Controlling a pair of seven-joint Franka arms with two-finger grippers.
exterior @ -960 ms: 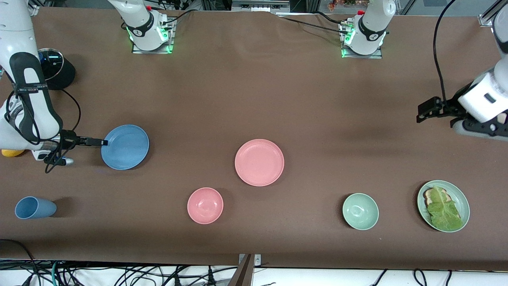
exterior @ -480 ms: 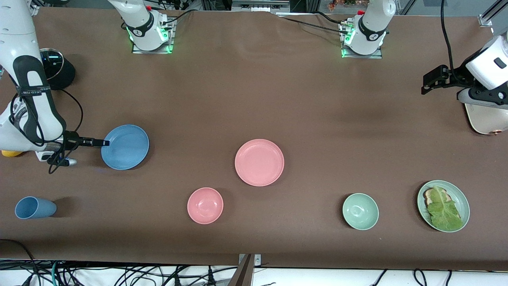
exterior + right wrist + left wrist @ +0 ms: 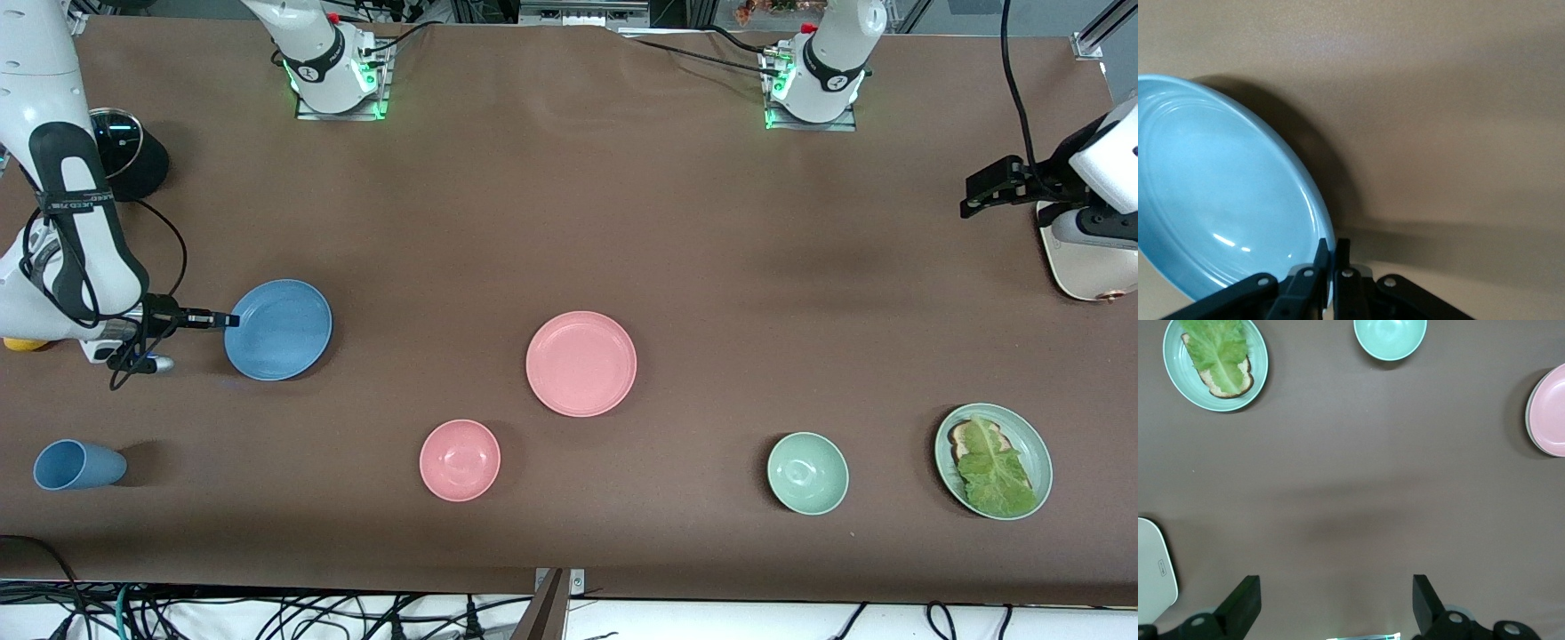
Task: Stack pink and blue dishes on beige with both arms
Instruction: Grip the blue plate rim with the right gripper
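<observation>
Blue plate (image 3: 278,330) toward the right arm's end of the tabletop (image 3: 569,222), rim pinched in the closed right gripper (image 3: 227,320), pink plate (image 3: 581,363) mid-tabletop, left gripper (image 3: 978,191) spread wide, empty, above the tabletop beside the toaster (image 3: 1080,262).

The right arm (image 3: 62,222) was reached down at its end of the table, its forearm held low, and the right gripper (image 3: 229,320) was closed on the rim of the blue plate (image 3: 280,331). The left arm (image 3: 1098,178) was held raised at its own end, waiting, with the left gripper (image 3: 1336,603) spread wide, nothing between the fingers.
</observation>
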